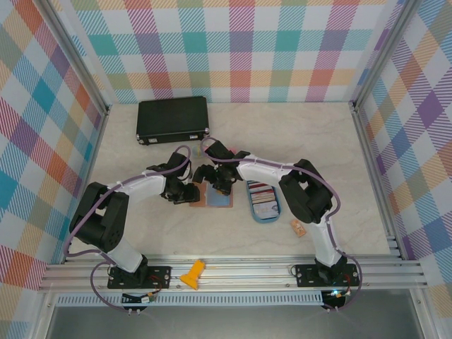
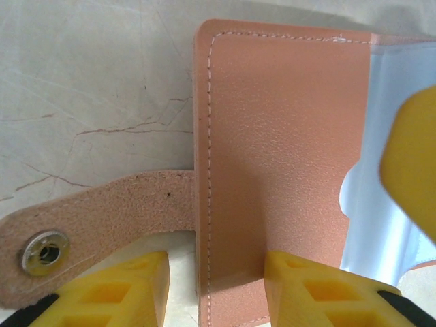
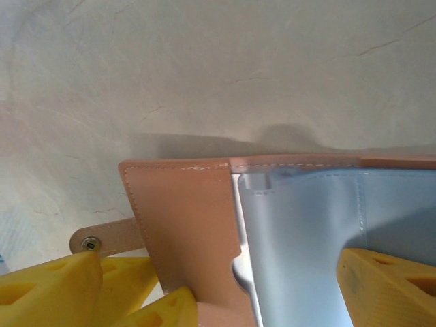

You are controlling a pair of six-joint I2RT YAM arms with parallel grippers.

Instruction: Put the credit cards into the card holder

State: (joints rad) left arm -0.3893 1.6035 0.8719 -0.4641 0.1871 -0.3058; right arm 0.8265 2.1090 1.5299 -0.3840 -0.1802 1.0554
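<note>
Progress: early stage, by judgement. No card is seen lodged in the card holder (image 1: pixel 219 200), so the whole loading appears left to do. Each card is yet to be lifted out and slid into a pocket.

Item, card holder: laid open on the counter (image 1: pixel 339 155) between the two arms. The pink leather flap is to the left and the grey-blue inner pocket to the right. In both wrist views the pocket looks bare.

Item, credit cards (image 1: pixel 263 195): gathered in the blue oval tray (image 1: pixel 248 206), just right of the card holder. None is held.

Item, left pincer (image 2: pixel 216 272): partly spread and set down over the near edge of the pink flap. One finger is on the leather and the other over the snap strap (image 2: pixel 88 225), with a strip of bare counter showing between. Nothing is pinched; it is judged to be steadying the flap.

Item, right pincer (image 3: pixel 269 279): spread wide over the grey-blue pocket, with nothing gripped.

Other containers: the black case (image 1: pixel 173 119) is closed at the far left of the counter, its contents hidden. A small orange tag (image 1: pixel 296 227) lies loose to the right of the tray.
</note>
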